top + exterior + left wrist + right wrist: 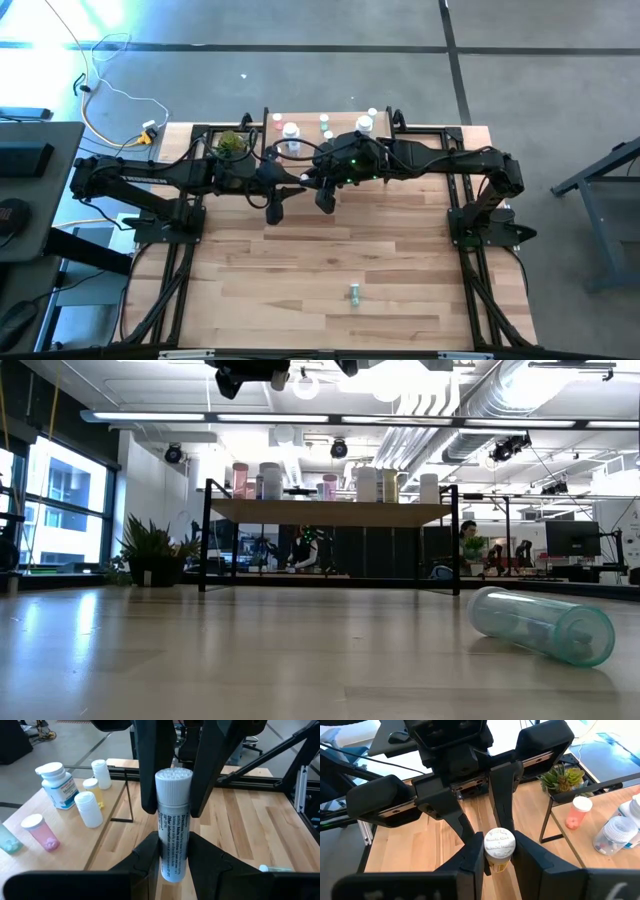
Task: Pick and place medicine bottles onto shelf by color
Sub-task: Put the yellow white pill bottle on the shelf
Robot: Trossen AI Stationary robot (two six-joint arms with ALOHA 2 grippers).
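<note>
Lay nearest the low camera on the worktop (300, 290): a clear teal bottle (541, 624), on its side, well apart from the shelf (330, 512). Met above the worktop's middle, just before the shelf — left hand (170, 865) and right hand (499, 862), tip to tip. Clamped by both on one white tube (172, 820) with a ribbed cap, printed text down its side; possibly a yellowish body, hard to tell. Stood on the shelf: white, pink and clear bottles (60, 785), beside a small green plant (229, 143).
</note>
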